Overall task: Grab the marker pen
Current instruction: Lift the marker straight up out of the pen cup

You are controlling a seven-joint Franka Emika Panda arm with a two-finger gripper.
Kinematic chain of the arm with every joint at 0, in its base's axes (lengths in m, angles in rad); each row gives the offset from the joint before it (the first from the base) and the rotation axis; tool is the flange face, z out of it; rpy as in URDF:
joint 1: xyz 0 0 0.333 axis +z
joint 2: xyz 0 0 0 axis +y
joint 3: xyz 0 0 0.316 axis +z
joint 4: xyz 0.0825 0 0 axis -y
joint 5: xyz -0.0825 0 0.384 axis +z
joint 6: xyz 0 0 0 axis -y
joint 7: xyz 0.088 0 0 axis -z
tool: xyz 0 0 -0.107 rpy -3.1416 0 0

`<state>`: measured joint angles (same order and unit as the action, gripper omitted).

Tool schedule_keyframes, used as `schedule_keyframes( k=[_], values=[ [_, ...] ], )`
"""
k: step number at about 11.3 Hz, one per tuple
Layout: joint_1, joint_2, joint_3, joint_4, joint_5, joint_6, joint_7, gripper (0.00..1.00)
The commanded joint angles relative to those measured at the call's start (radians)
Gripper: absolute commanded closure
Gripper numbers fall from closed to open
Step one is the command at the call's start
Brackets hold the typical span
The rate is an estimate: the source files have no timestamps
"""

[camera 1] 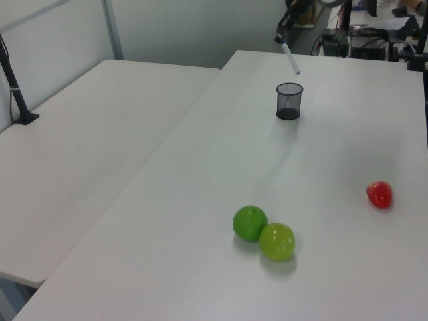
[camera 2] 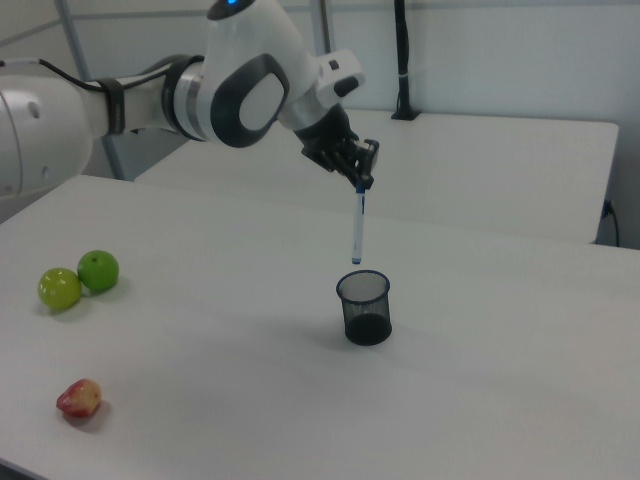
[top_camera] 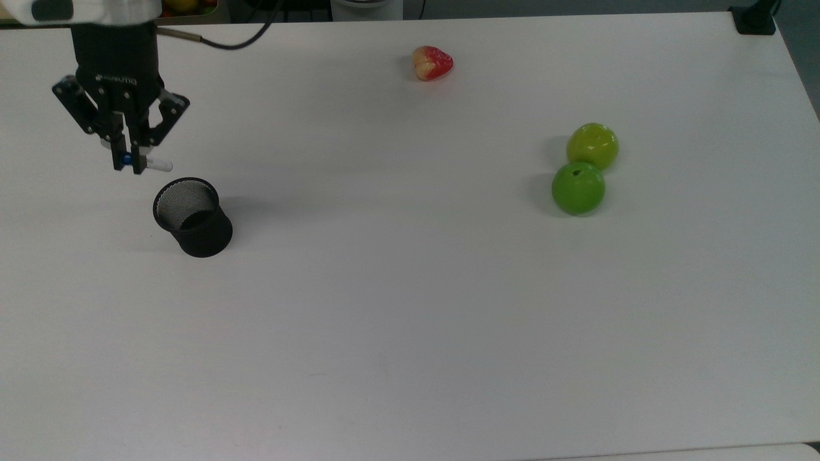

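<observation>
My gripper (top_camera: pixel 130 160) (camera 2: pixel 362 183) is shut on the top of the marker pen (camera 2: pixel 357 228) (camera 1: pixel 291 59) (top_camera: pixel 155 164), a slim white barrel with blue ends. The pen hangs almost upright in the air, and its lower tip is a little above the rim of the black mesh cup (camera 2: pixel 364 307) (top_camera: pixel 192 217) (camera 1: pixel 289 101). In the top view the gripper is up and to the left of the cup. The cup stands upright on the white table (top_camera: pixel 410 307), and nothing shows inside it.
Two green apples (top_camera: pixel 578 187) (top_camera: pixel 592 146) touch each other at the top view's right (camera 1: pixel 249 223) (camera 1: pixel 277 241). A red and yellow fruit (top_camera: pixel 432 63) (camera 2: pixel 79 398) lies near the far edge. A second white table (camera 1: pixel 87 134) adjoins on the left view's left.
</observation>
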<state>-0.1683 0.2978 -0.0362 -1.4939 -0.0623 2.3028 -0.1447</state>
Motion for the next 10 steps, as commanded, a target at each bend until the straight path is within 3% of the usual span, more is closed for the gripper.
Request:
schedule_keyframes(
  k=[1,3,7,10],
  values=[
    [0.009,-0.037,-0.002,-0.019,0.013,-0.022,0.016,1.0],
    [0.027,-0.042,0.008,-0.023,0.036,-0.048,0.071,1.0],
    [0.101,-0.065,0.058,-0.026,0.036,-0.288,0.151,1.0],
    [0.17,-0.059,0.065,-0.032,0.036,-0.44,0.16,1.0]
  ],
)
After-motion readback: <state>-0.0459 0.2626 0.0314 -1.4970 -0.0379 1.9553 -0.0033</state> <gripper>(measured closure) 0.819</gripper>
